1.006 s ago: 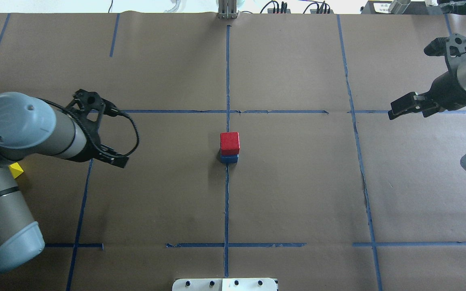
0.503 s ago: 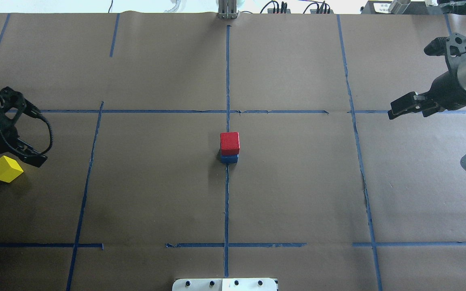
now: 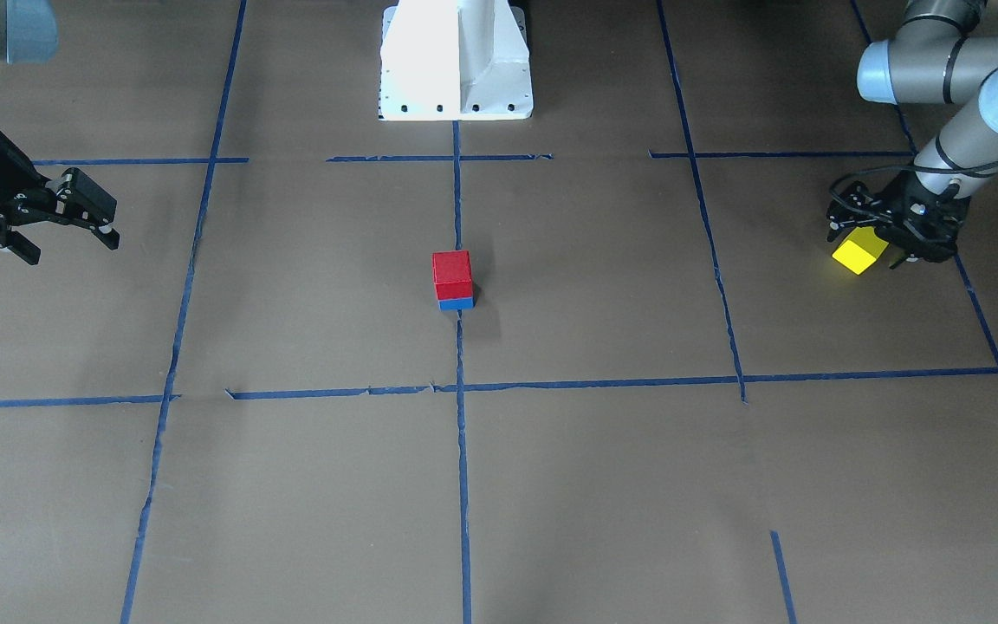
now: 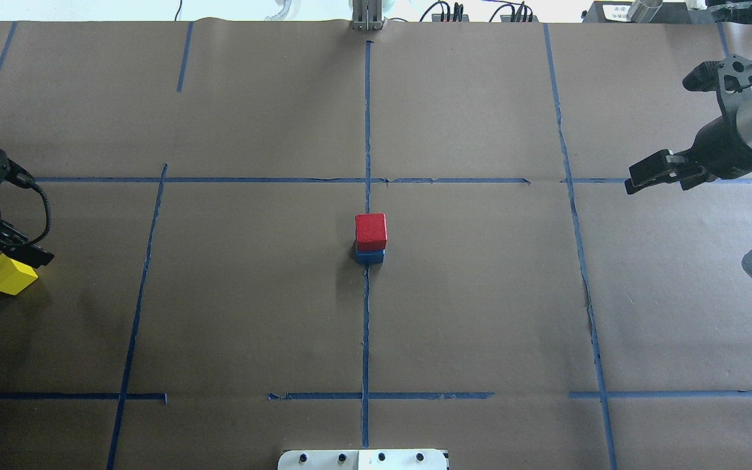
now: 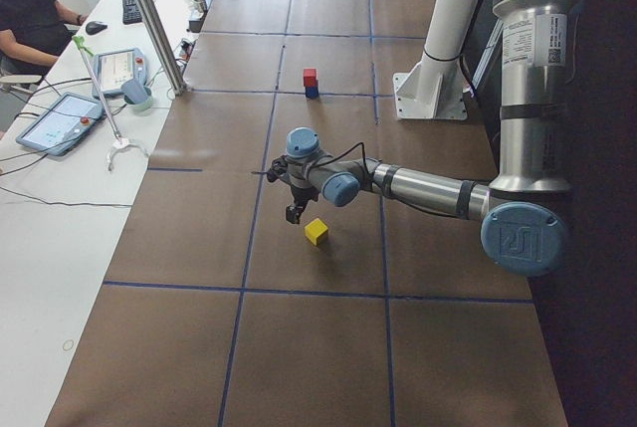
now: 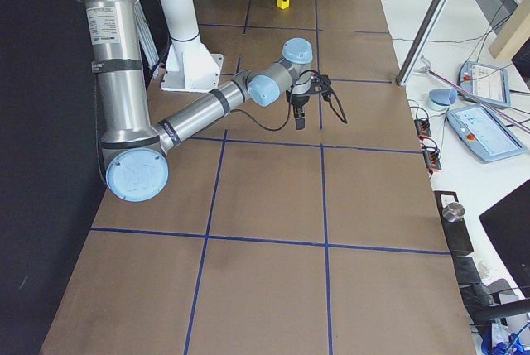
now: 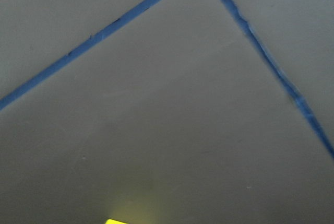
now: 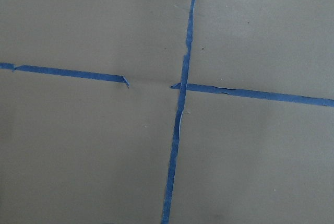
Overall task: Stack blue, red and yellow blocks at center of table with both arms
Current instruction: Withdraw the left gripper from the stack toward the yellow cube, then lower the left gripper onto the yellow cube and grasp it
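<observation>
Clearly the red block (image 4: 371,230) sits square on the blue block (image 4: 369,256) at the centre of the bench (image 4: 480,313), so only the yellow block (image 4: 9,275) is left. It lies far out on the robot's left. The left tool (image 3: 871,243) hangs over it, its jaws apparently apart and holding nothing. The right tool (image 3: 73,247) waits well off on the other side, jaws apart and empty too.

Watch the yellow block's angle: it lies turned against the tape lines. If the jaws come down on its corners, I judge it could twist or skid away. A skewed grip would then risk knocking the red block off at placement.

Your overhead view makes tool and block seem to touch. The exterior left view shows the tool raised and off to one side. The left wrist camera catches only a yellow sliver at its bottom edge.
</observation>
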